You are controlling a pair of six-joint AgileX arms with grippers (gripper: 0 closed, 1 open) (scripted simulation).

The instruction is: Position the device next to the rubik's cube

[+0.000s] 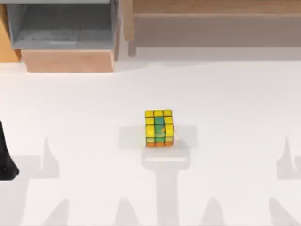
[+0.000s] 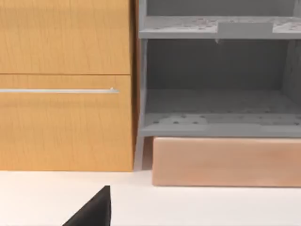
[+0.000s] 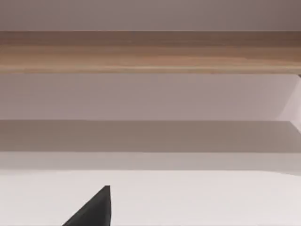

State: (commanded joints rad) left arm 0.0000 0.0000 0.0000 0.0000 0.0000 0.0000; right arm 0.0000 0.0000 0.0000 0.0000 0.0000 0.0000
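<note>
Black and wedge-shaped, a sliver of the left gripper sat closest to the lens in the left wrist view, low over the white worktop. Whether it was released or clenched, I could not tell. Same story on the other side: the right gripper showed the same dark wedge, and its state could not be read either. From above, the left arm hugged the worktop's left edge, well apart from everything.

And there was the rubik's cube, planted right in the middle of the worktop, square to its edges. Glossy yellow tiles, a green and teal run down the centre, orange along the near bottom row, crisp black grid lines. It looked hard, light and boxy, likely to skid on that smooth matte surface if nudged, so any placing beside it would want a gentle touch.

Where the device lay, I could not tell. Judging by the task alone, it would probably be rigid, thin and slick, best pinched across its narrow sides rather than its face, and set down flat.

Behind, at the far left corner, stood a wood-grain cabinet with a slim metal handle bar, beside it a grey open shelf unit, speckled and dull, resting on a plain tan block. Along the far edge to the right ran a long wooden ledge, smooth and banded.
</note>
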